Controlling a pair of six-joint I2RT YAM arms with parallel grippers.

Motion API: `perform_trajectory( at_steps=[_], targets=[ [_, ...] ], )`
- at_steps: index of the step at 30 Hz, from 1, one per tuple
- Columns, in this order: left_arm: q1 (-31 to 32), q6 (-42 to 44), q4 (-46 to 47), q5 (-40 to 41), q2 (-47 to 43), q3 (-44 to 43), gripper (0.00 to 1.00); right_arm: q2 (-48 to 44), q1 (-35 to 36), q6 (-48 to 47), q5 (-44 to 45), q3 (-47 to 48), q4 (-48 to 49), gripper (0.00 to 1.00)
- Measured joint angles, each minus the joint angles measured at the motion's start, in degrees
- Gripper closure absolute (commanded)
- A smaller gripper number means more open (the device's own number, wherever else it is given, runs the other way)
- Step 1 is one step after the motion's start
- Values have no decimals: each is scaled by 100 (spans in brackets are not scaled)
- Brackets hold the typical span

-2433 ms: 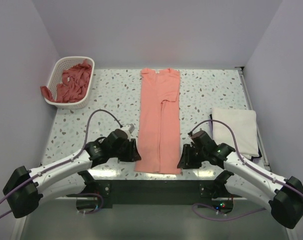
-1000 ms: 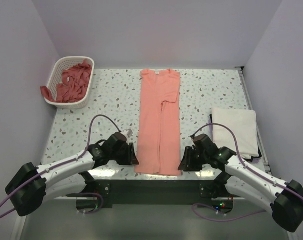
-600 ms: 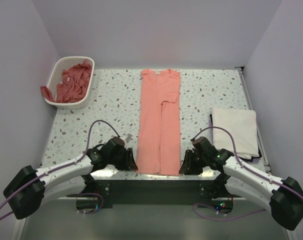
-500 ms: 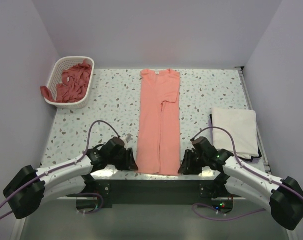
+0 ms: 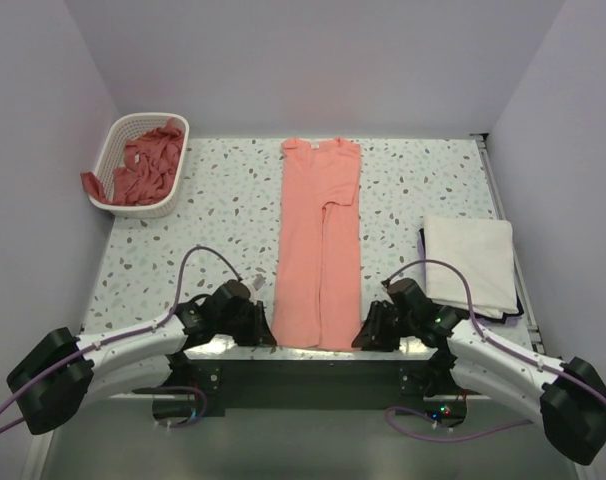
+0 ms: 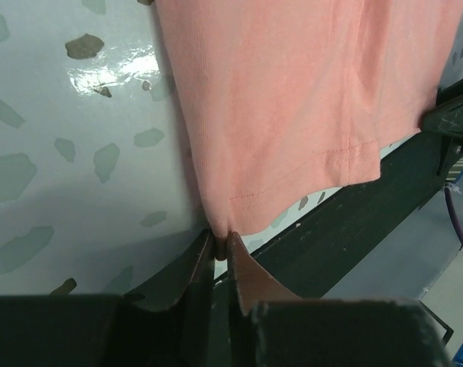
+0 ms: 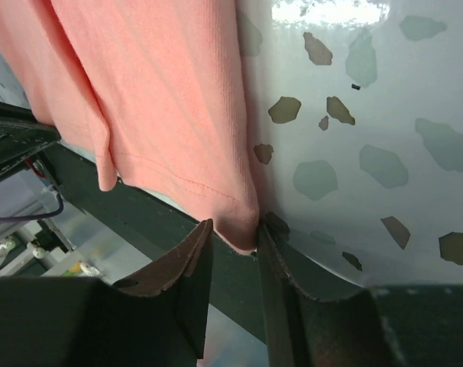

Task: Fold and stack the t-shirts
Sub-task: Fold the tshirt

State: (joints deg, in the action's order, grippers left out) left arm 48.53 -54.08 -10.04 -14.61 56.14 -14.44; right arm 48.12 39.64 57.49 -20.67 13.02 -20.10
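- At L hand [image 6: 220, 238] tips: pink t-shirt [image 6: 293, 99] hem corner, pinched tight.
- Btwn fingers of R hand [image 7: 233, 229]: other hem corner; clamped or not, can't tell.
- Ahead of both: rest of shirt, flat on table [image 6: 63, 191].

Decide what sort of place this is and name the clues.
Probably a robot test bench for laundry folding, not a home: two robot arms at a speckled table, bare walls boxing it in, and a pink t-shirt laid flat.
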Motion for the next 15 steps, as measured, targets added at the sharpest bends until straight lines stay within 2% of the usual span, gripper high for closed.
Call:
perform_trajectory(
  at_steps=[1, 5, 8, 10, 15],
  targets=[
    [15, -48, 39, -11, 0, 33, 86, -44, 0, 44, -7, -50, 46, 75],
    [72, -144, 153, -22, -11, 103, 97, -243, 0, 162, -7, -216, 81, 87],
    [120, -197, 168, -15, -15, 111, 100, -302, 0, 164, 13, -234, 15, 97],
    [195, -236, 168, 2, -15, 111, 100, -326, 0, 146, 11, -234, -22, 100],
    [463, -341, 79, 114, -146, 127, 100, -586, 2, 81, 9, -234, -308, 100]
  ],
)
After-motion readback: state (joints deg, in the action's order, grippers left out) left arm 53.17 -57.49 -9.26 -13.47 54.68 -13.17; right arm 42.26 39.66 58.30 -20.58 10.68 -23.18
